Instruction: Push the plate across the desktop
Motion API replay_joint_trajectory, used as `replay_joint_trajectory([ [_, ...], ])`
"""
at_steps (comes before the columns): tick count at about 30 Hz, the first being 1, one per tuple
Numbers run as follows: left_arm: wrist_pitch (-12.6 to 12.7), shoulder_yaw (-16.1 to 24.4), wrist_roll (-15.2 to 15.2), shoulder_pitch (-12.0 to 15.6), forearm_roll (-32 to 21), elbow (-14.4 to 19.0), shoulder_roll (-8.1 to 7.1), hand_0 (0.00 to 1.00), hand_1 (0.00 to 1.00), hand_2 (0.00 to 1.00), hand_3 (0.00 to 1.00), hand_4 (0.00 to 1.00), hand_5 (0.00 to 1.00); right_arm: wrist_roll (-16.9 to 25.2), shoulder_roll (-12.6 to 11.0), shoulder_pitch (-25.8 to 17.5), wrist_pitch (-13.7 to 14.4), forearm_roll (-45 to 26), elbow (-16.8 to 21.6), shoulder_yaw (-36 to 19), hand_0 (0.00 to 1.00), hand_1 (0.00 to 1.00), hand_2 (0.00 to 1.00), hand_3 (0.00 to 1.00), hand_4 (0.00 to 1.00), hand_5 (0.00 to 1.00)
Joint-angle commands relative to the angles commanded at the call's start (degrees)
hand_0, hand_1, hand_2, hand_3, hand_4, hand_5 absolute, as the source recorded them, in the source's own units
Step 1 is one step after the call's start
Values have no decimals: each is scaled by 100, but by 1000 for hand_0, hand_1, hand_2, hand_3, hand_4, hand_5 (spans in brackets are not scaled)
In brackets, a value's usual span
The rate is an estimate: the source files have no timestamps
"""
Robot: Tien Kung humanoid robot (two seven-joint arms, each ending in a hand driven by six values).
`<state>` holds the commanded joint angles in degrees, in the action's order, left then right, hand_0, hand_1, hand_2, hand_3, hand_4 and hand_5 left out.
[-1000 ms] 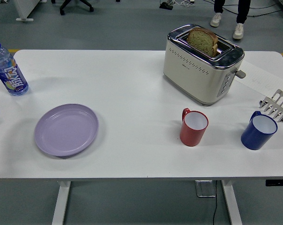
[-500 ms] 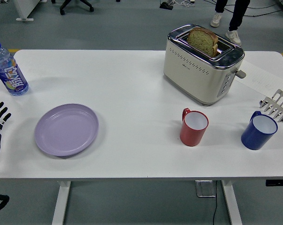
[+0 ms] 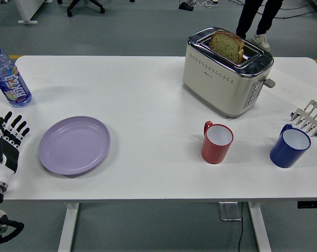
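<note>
My left hand (image 3: 7, 140) fingers spread, empty, just left of purple plate (image 3: 74, 145), not touching, on white counter (image 3: 147, 105), bottle (image 3: 9, 77) behind.

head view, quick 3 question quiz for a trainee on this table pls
1. True or false: the left hand touches the plate.
2. What sits in the toaster?
3. Which mug is nearer the plate: A) red mug B) blue mug?

Key:
1. False; the hand is beside the plate, apart from it, fingers spread.
2. A bread slice.
3. A.
</note>
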<state>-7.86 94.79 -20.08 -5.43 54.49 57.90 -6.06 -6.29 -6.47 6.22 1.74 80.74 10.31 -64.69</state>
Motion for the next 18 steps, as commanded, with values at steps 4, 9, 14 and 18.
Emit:
replay_joint_trajectory([
  [4, 63, -42, -69, -38, -5, -60, 75, 910, 952, 975, 998, 533, 998, 2, -1, -4, -4, 0, 0, 7, 631, 581, 663, 609, 175, 302],
  [9, 137, -114, -198, -95, -81, -173, 125, 910, 952, 975, 998, 533, 998, 5, -2, -3, -3, -34, 0, 28, 631, 581, 663, 609, 175, 302],
  [14, 176, -172, -245, -106, -98, -202, 183, 914, 959, 980, 998, 506, 998, 13, -13, -19, -2, -76, 0, 56, 631, 581, 663, 609, 176, 302],
  [18, 192, -209, -263, -114, -113, -229, 214, 914, 961, 981, 998, 508, 998, 16, -19, -22, 0, -94, 0, 67, 630, 580, 663, 609, 176, 300],
])
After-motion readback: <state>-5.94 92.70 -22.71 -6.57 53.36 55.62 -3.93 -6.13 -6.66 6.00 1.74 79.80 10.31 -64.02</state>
